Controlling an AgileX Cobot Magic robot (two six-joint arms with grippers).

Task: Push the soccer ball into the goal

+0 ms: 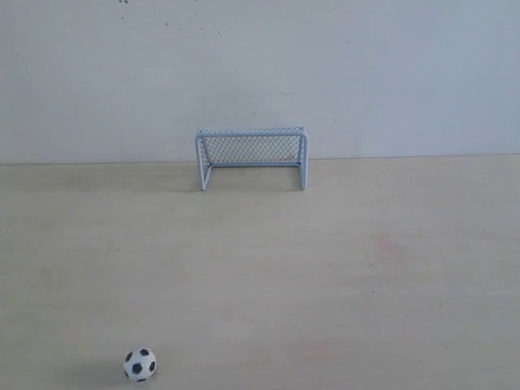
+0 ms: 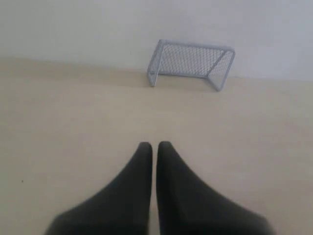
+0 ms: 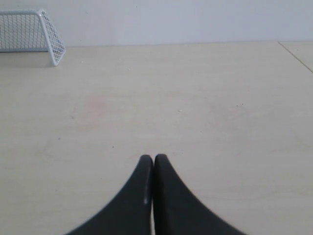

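Observation:
The soccer ball (image 1: 140,365), tiny and white with black patches, rests on the pale wooden table near its front edge, left of centre. The goal (image 1: 251,157), a pale tube frame with light mesh, stands far back against the wall, its mouth facing the front. It also shows in the left wrist view as the goal (image 2: 191,63) and at the corner of the right wrist view as the goal (image 3: 30,33). My left gripper (image 2: 154,145) is shut with nothing in it. My right gripper (image 3: 153,157) is shut and empty too. Neither gripper appears in the exterior view, and neither wrist view shows the ball.
A plain light wall (image 1: 260,73) rises behind the table (image 1: 366,268). A faint pinkish stain (image 1: 388,248) marks the wood at right. The table's right edge (image 3: 296,56) shows in the right wrist view.

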